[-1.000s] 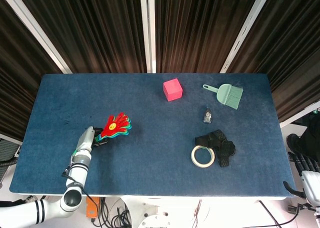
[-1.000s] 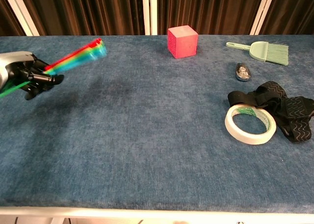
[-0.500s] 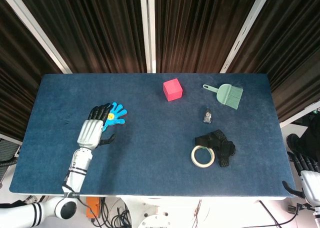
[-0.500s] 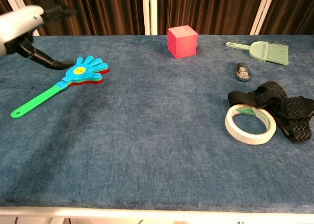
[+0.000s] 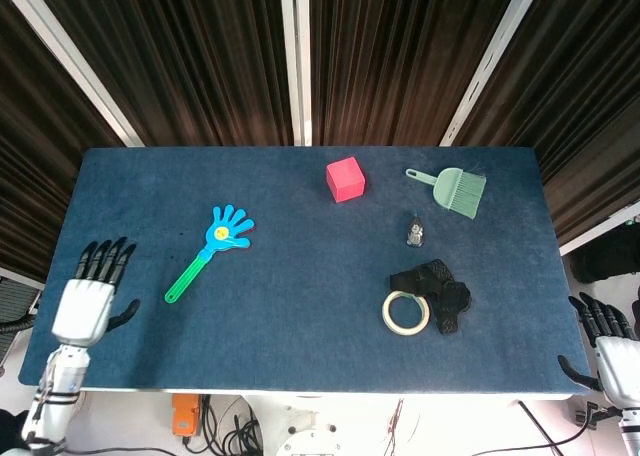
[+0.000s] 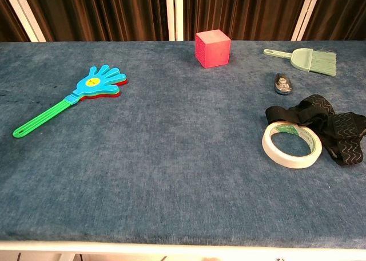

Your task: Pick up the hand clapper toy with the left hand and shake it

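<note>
While the hand clapper toy lies flat on the worktop, left hand hangs fingers-spread, holding nothing, over the left edge; right hand, also spread, sits off the right corner.

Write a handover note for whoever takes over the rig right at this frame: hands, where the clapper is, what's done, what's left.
Left hand: open, fingers spread, at the near left edge of the table, holding nothing and apart from the toy.
Right hand: open, off the near right corner, idle.
Hand clapper toy: lying flat on the table's left half, blue palm toward the far side, green handle pointing at the near left.
Done: a second ago the left hand held the toy aloft; it has since been set down and released.
Left: nothing if the shake counts; otherwise regrasp the handle and shake again.
</note>
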You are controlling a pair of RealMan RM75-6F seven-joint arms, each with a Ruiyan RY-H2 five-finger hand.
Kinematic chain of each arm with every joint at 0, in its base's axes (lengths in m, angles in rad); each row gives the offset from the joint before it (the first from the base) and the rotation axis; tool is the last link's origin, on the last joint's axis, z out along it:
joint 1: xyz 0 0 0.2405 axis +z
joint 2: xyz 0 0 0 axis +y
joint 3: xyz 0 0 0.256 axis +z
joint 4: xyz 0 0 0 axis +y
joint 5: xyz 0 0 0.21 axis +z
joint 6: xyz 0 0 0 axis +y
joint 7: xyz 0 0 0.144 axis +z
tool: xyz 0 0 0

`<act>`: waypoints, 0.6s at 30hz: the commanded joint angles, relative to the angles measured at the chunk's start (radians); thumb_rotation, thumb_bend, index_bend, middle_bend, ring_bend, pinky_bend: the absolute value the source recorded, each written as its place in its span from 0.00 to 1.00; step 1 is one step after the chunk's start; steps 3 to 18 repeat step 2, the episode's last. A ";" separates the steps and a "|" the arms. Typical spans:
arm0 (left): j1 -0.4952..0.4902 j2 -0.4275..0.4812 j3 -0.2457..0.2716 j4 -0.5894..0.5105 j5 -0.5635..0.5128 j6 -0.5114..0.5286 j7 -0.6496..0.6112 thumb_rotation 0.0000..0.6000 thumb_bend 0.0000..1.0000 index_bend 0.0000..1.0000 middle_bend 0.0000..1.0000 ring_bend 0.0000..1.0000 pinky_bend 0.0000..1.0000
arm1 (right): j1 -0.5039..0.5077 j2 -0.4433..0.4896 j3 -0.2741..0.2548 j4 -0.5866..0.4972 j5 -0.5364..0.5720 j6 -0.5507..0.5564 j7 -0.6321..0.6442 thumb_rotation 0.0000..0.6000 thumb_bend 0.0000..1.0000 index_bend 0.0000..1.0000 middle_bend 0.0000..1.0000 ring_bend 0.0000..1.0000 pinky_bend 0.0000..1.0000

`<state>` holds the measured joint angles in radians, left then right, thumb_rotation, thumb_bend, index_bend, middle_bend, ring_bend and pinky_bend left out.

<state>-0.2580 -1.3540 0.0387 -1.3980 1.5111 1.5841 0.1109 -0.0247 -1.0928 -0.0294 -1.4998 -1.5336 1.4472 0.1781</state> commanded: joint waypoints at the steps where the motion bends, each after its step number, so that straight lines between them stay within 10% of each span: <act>1: 0.081 0.025 0.047 0.059 0.033 0.065 -0.082 1.00 0.22 0.00 0.00 0.00 0.00 | 0.001 -0.004 -0.001 -0.014 -0.013 0.011 -0.023 1.00 0.22 0.00 0.00 0.00 0.00; 18: 0.090 0.026 0.050 0.062 0.035 0.070 -0.091 1.00 0.22 0.00 0.00 0.00 0.00 | 0.000 -0.005 -0.001 -0.019 -0.018 0.015 -0.029 1.00 0.22 0.00 0.00 0.00 0.00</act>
